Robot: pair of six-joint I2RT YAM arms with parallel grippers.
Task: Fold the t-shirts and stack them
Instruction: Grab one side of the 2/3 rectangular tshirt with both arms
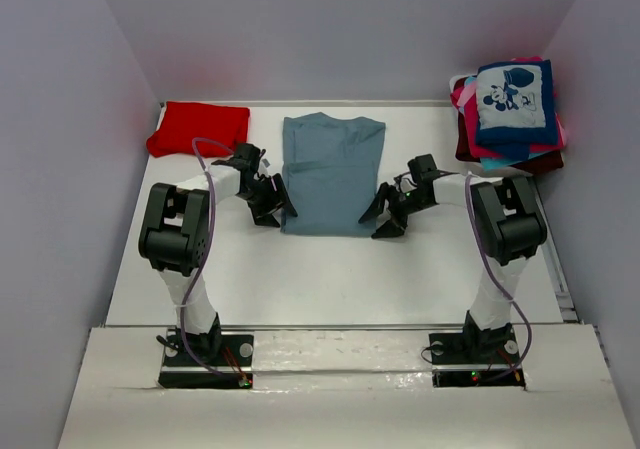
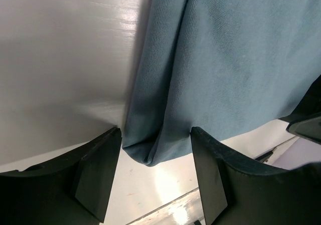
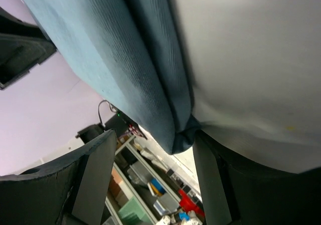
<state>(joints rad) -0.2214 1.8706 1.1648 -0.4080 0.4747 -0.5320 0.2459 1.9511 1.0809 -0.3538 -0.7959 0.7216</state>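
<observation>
Grey-blue t-shirt (image 1: 332, 174): its near corners sit inside left pincer (image 2: 155, 131) and right pincer (image 3: 155, 134) (both gaping wide).

White table (image 1: 330, 279), plain pale lilac walls (image 1: 340, 29), cluttered shelves (image 3: 150, 195) beyond

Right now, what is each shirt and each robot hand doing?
Grey-blue t-shirt: folded into a short rectangle, lying flat.
Red t-shirt: folded, far left corner.
Navy mouse-print t-shirt: lying on top of the far right pile.
Left gripper: open, jaws either side of the grey-blue shirt's near left corner.
Right gripper: open, jaws either side of its near right corner.
</observation>
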